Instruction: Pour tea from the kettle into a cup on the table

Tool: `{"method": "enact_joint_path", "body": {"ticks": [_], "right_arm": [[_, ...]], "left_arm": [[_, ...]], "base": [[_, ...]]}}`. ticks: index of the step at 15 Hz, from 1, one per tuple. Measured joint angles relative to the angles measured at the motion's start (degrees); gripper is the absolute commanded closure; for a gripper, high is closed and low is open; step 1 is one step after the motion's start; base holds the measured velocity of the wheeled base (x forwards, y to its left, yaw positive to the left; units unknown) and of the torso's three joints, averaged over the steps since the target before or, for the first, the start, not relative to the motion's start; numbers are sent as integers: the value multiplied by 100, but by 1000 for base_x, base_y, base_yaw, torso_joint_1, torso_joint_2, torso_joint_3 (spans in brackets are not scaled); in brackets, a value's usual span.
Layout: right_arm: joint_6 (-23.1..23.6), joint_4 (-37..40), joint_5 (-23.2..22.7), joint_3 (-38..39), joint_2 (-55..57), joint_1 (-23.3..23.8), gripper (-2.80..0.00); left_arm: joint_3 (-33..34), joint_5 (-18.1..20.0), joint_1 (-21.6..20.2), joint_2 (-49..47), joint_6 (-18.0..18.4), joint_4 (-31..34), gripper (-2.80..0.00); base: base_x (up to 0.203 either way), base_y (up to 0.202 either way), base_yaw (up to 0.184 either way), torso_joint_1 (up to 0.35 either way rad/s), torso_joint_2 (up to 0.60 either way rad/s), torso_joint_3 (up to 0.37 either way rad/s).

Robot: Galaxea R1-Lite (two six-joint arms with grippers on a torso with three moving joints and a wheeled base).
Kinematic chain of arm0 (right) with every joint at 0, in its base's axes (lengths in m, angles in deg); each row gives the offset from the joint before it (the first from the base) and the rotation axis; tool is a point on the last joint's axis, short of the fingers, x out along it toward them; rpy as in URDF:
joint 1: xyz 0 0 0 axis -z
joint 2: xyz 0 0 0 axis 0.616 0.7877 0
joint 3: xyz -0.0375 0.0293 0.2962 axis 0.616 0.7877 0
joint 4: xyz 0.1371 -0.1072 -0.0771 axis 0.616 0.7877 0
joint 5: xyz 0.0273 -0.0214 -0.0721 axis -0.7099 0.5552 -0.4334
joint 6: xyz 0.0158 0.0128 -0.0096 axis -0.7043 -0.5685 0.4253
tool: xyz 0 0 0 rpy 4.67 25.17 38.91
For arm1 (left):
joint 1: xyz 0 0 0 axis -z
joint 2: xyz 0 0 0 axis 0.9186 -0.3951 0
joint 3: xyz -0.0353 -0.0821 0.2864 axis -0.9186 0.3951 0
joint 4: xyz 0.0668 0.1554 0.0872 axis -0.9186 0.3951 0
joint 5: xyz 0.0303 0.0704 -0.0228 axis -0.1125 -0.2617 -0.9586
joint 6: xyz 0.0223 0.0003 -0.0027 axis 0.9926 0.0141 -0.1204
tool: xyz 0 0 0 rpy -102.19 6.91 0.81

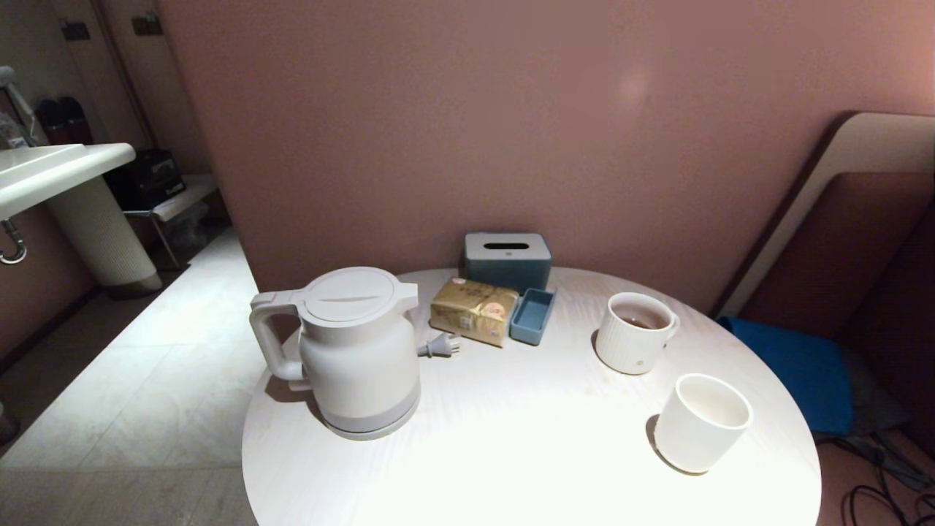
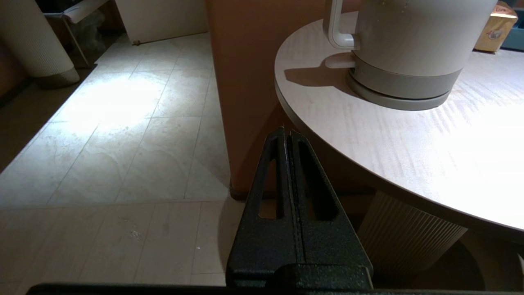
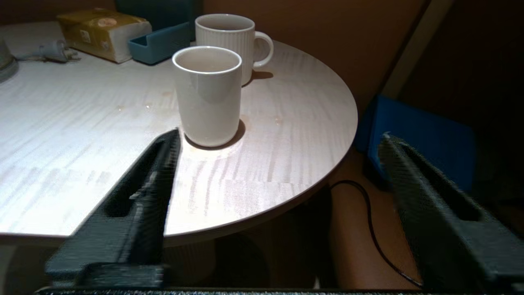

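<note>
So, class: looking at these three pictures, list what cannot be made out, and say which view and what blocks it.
- Kettle contents: head view, shut lid hides them.
- Kettle top: left wrist view, cut off by the picture's edge.
- Plain cup contents: head view, glare washes out the inside.
- Print on the tissue pack: head view, too small.

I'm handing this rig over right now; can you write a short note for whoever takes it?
Left gripper: jaws shut, empty, parked off the table's edge near the kettle.
Right gripper: jaws open, empty, off the table's edge, short of the cup.
Kettle stands upright on the table's left, lid on, unplugged.
Cup stands on the right, looks empty; the ribbed mug behind it holds tea.
Done: nothing yet.
Left: grasp the kettle, pour into the cup.
</note>
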Motion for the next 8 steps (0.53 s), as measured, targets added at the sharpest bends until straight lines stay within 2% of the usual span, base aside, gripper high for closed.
{"method": "enact_joint_path", "body": {"ticks": [8], "right_arm": [[-138,-26,103,0,0,0,0]], "left_arm": [[0,2,0,0,0,0,0]], "base": [[0,0,0,0,0,0]]}}
